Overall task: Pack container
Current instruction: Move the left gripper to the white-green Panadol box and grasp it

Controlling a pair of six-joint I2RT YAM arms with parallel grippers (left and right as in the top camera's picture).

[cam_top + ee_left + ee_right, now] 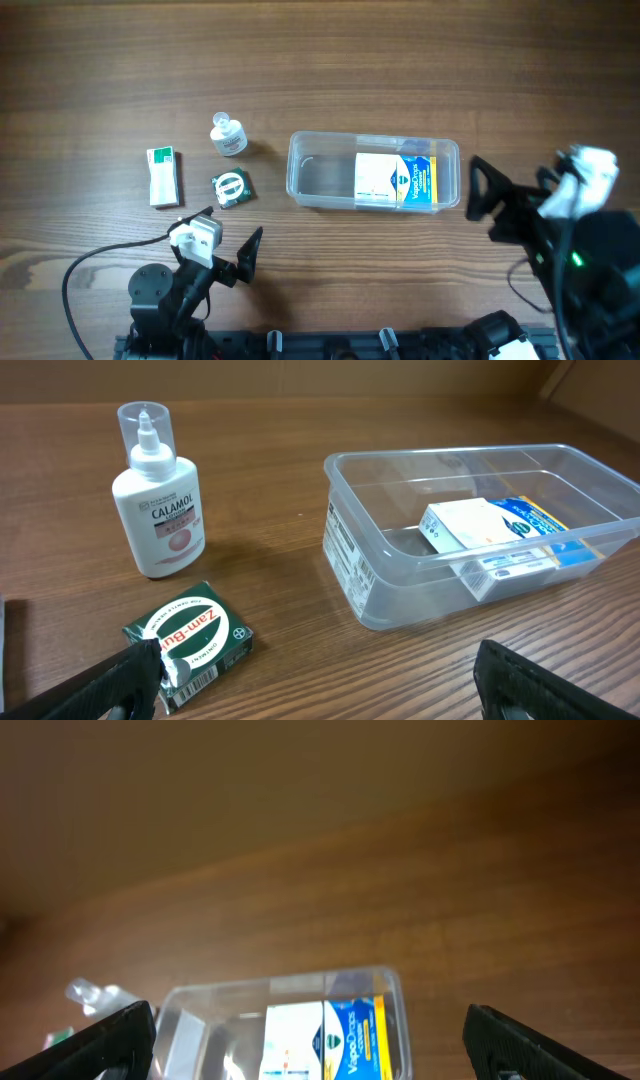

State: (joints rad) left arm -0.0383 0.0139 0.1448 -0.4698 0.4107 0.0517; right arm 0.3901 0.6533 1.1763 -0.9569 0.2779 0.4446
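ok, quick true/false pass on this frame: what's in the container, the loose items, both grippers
1. The container already has a box in it. True.
2. The white bottle is inside the container. False: it stands upright on the table, outside the container.
3. The left gripper and the right gripper are both open and empty. True.
4. The dark green box is stacked on the white and green box. False: they lie side by side on the table, apart.
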